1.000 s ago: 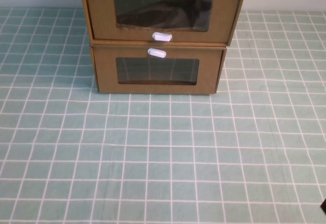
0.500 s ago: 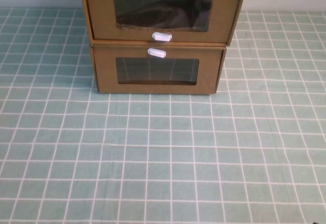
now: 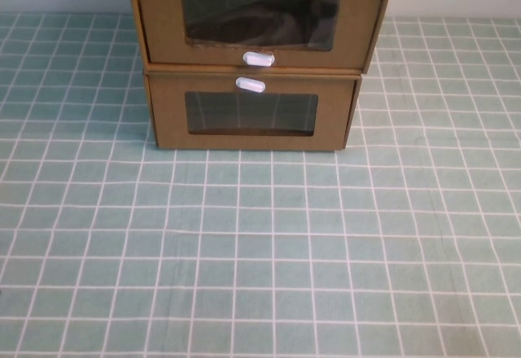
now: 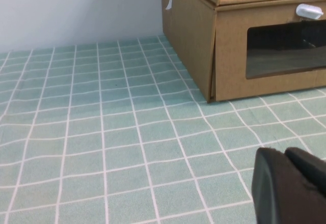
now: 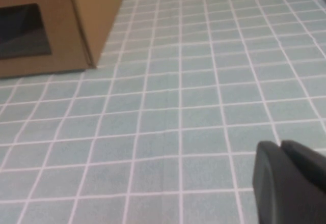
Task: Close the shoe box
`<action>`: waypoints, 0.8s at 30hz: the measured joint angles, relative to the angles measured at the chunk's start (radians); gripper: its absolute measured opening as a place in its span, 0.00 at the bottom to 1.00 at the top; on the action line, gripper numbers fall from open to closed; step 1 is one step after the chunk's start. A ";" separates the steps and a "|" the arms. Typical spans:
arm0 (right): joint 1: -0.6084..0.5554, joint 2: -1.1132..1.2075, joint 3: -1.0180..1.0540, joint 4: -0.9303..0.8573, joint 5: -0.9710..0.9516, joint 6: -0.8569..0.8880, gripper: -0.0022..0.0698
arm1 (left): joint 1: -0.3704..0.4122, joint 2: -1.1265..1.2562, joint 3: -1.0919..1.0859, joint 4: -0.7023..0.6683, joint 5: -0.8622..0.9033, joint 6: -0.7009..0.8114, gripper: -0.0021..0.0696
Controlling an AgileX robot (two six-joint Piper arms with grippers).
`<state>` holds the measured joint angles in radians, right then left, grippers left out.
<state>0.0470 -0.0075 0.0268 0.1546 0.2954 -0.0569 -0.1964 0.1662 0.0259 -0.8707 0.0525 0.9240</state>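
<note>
Table (image 3: 260, 252) under green checked cloth with white grid lines. Lower box (image 3: 252, 112) sits directly on cloth at the far edge, centre. Shoe box (image 3: 259, 18) stacked on it, not touching cloth. Left gripper (image 4: 291, 186) and right gripper (image 5: 290, 183) well above cloth, near side.

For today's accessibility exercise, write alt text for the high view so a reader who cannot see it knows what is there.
Two brown cardboard drawer boxes are stacked at the far edge of a green checked tablecloth: the shoe box with its white pull tab below its window sits on a lower box whose tab is above its window. Neither the left gripper nor the right gripper appears in this view.
</note>
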 joint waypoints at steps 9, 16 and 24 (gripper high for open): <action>-0.037 0.000 0.000 0.000 0.053 -0.008 0.01 | 0.000 0.000 0.000 0.000 0.002 0.000 0.02; -0.037 0.000 0.000 0.000 0.053 -0.009 0.01 | 0.000 0.000 0.000 0.000 0.002 0.000 0.02; -0.040 0.000 0.000 0.000 0.053 -0.010 0.01 | -0.013 -0.004 0.000 0.000 0.000 0.000 0.02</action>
<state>0.0073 -0.0075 0.0268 0.1546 0.3481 -0.0671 -0.2091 0.1621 0.0259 -0.8707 0.0523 0.9240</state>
